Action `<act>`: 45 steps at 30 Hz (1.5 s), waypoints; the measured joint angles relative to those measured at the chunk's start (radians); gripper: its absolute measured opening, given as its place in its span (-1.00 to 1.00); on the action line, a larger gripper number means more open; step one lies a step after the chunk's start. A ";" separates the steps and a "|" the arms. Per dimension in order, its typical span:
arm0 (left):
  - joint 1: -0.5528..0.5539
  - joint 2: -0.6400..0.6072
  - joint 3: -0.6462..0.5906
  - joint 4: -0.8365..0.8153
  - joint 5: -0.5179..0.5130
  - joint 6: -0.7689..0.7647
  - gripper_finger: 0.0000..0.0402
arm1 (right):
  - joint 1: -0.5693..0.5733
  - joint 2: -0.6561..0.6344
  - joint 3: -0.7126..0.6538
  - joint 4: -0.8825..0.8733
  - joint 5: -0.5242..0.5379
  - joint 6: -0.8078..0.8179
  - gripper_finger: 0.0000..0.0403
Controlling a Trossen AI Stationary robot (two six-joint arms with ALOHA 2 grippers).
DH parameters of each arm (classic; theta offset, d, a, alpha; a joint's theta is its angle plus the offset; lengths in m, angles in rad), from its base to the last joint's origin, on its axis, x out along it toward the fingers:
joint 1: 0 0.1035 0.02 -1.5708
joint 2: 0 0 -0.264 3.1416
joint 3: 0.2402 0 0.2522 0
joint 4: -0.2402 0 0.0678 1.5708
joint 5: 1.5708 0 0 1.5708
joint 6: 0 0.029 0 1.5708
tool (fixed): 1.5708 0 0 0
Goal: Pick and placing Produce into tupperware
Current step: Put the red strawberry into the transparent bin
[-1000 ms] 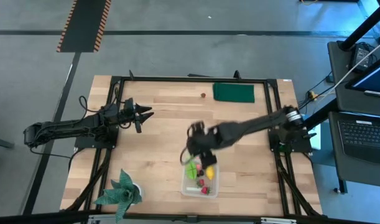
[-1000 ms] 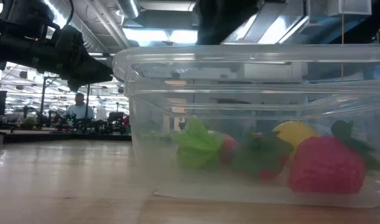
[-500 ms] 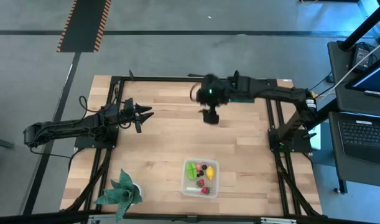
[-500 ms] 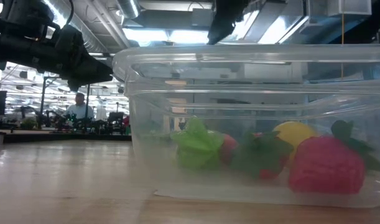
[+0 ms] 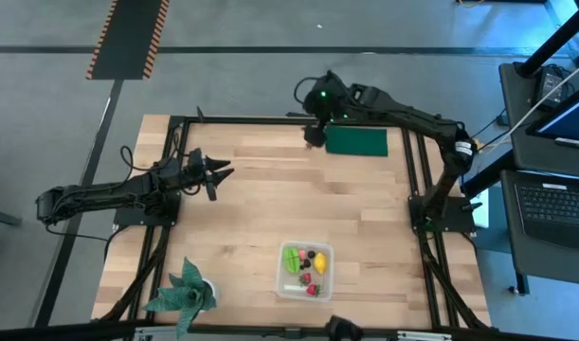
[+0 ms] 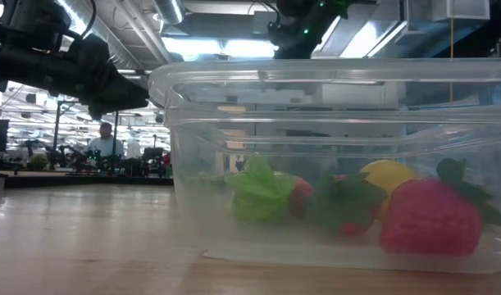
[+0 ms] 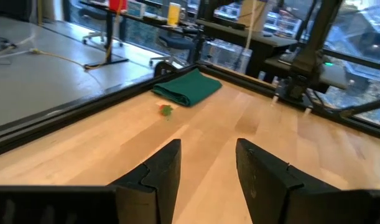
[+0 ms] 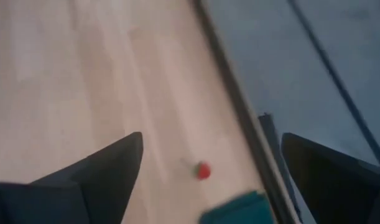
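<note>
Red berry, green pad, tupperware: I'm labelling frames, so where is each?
Red berry [image 8: 203,170], right wrist view, its middle.
Green pad [image 5: 356,141], high view, its centre.
Tupperware [image 5: 327,275], high view, its right rim.

Our wooden counter on a grey workshop floor

From above we see the light wooden counter [image 5: 242,218] in a black frame, standing on a grey floor [image 5: 270,76] crossed by dark seams, with an orange-and-black hazard strip [image 5: 128,38] at the upper left of the frame. At the right edge stands a dark stand with a laptop [image 5: 554,213]. In the low view, ceiling ducts and bright strip lights [image 6: 209,45] run overhead, and a person [image 6: 105,141] sits far off at the left among cluttered benches. In the left wrist view we see more desks and chairs [image 7: 177,43] beyond the counter.
</note>
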 joint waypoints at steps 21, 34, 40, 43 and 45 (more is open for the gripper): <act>0.001 0.000 0.000 -0.003 -0.194 0.000 -0.30 | -0.019 0.189 -0.001 -0.008 0.083 0.005 0.91; 0.001 0.000 0.000 -0.003 -0.296 0.000 -0.24 | -0.024 0.189 -0.001 0.109 0.087 0.040 0.91; 0.001 0.000 0.000 -0.003 -0.296 0.000 -0.28 | -0.029 0.189 -0.001 0.064 0.083 0.017 0.91; 0.001 0.000 0.000 -0.003 -0.296 0.000 -0.30 | -0.030 0.191 -0.001 0.026 0.083 0.019 0.91; 0.001 0.000 0.000 -0.003 -0.296 0.000 -0.30 | -0.030 0.192 -0.001 0.008 0.082 0.025 0.91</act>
